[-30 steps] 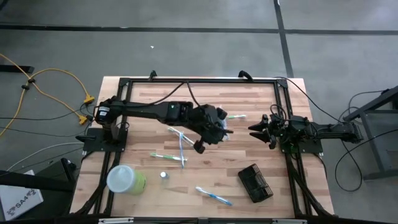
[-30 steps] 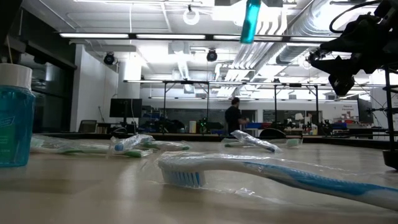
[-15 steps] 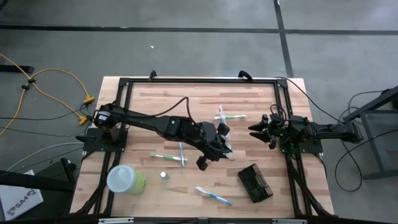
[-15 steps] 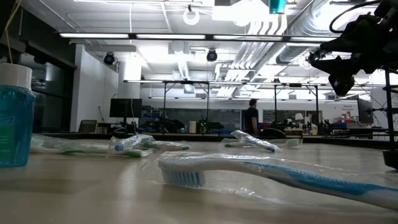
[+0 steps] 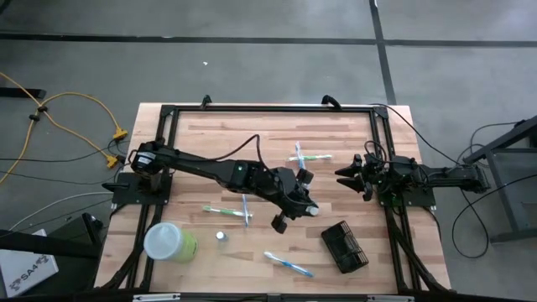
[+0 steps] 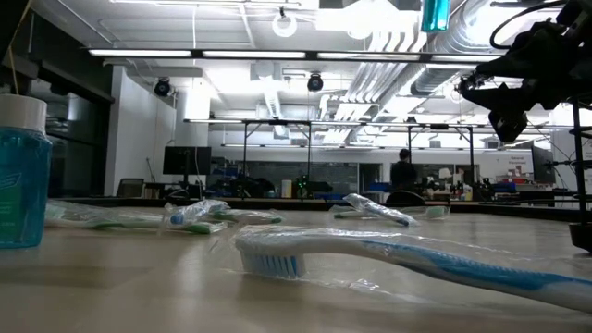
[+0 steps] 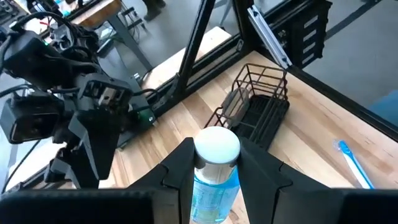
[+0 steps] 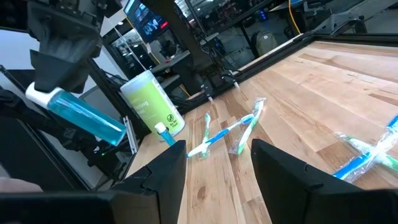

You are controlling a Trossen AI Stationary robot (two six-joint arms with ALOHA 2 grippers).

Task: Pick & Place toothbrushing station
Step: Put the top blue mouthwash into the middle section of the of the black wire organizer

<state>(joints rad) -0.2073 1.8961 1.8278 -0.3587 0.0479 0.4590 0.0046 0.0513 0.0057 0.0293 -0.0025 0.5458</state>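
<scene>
- High view: left gripper (image 5: 304, 208) mid-table, clamped on a blue bottle (image 5: 311, 211); holder (image 5: 345, 246) lies just beyond, toward the right front.
- Left wrist view: fingers (image 7: 179, 167) pinch the bottle; holder ahead, apart.
- Right wrist view: right gripper (image 8: 217, 160) fingers apart, holding nothing.

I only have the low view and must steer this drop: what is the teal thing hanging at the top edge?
Observer: A blue mouthwash bottle with a white cap, clamped in the left claw above the table.
Operator: Where is the holder box from there?
Observer: The black wire-mesh holder stands on the table just ahead of that claw, apart from the bottle.
Operator: Is the right arm in the way?
Observer: No. The right claw waits open and empty at the table's right side.
</scene>
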